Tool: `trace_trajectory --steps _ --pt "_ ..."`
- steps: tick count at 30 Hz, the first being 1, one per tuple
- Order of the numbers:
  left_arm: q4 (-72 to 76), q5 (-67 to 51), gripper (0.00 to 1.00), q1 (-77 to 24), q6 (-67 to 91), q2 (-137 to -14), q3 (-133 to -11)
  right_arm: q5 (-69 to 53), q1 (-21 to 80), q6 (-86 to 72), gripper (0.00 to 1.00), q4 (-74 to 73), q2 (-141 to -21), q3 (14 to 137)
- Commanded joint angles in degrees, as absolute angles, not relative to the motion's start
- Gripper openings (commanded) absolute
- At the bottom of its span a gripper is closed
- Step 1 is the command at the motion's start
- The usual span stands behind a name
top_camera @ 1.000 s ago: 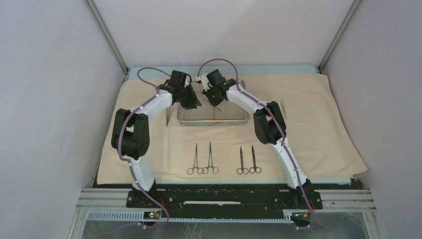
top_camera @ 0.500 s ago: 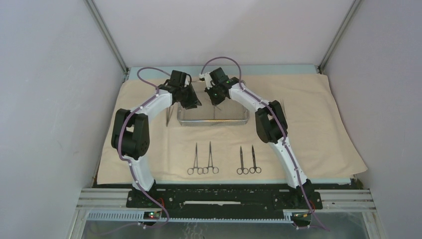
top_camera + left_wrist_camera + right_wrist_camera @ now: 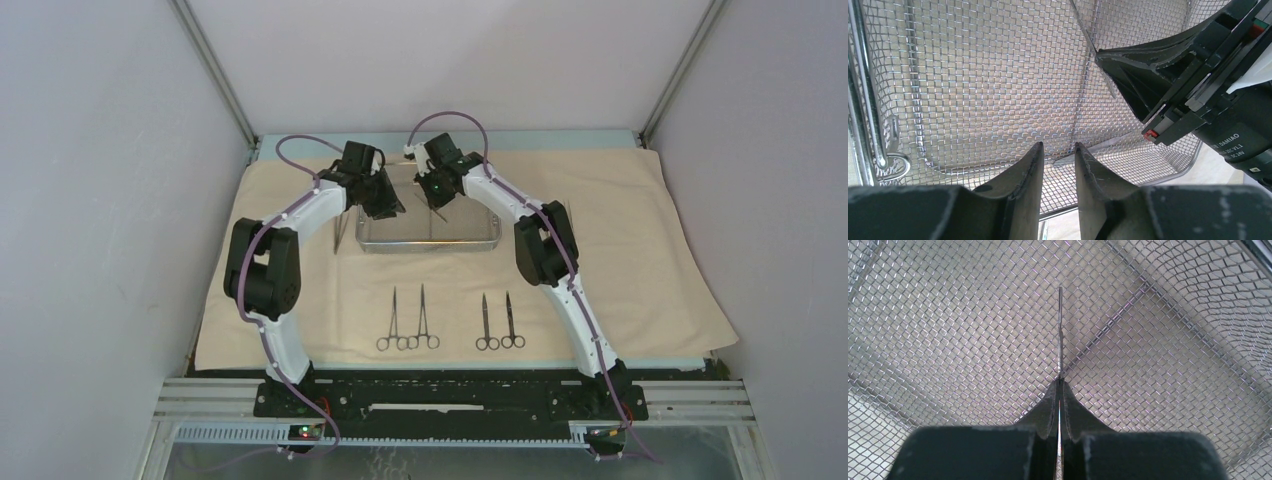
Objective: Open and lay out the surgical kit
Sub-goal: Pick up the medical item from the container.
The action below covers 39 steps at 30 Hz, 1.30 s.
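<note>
Left gripper (image 3: 1055, 165): black two-finger type, jaws a little apart with nothing between them, hanging low over the left part of the tray's mesh floor. Right gripper (image 3: 1062, 390): same type, fingers pressed together on a slim straight steel scalpel handle, which juts forward from the fingertips above the mesh; whether its tip touches the floor cannot be told. Beige cloth wrap (image 3: 640, 260): unfolded and spread flat, covering most of the table. Left pair of ring-handled steel clamps (image 3: 422, 312): on the cloth close to the table's near edge, left of centre, lying side by side, rings toward the near edge and touching, tips toward the far edge. Right pair of ring-handled steel scissors (image 3: 485, 318): same row, right of centre, near the clamps but apart from them, same direction, rings side by side. Shallow rectangular steel mesh tray (image 3: 428, 247): on the cloth beyond the four instruments, in the far half of the table, long sides parallel to the near edge, both grippers reaching into it from above. Slim steel tweezers (image 3: 340, 232): flat on the cloth just beside the tray's left end, slightly slanted.
</note>
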State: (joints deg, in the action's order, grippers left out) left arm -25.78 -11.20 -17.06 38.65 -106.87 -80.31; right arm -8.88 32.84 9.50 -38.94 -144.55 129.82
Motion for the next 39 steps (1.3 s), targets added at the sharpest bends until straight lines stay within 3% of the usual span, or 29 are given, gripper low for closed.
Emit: trace_trajectory --steps 1,39 --pt "-24.52 -12.19 0.34 -16.7 39.11 -106.79 -78.89 -8.26 33.58 9.23 0.0 -40.18 -145.63 131.82" --pt "-26.63 -4.04 0.38 -16.87 55.77 -122.35 -97.82 -10.12 32.61 6.37 0.0 -37.53 -145.94 131.84"
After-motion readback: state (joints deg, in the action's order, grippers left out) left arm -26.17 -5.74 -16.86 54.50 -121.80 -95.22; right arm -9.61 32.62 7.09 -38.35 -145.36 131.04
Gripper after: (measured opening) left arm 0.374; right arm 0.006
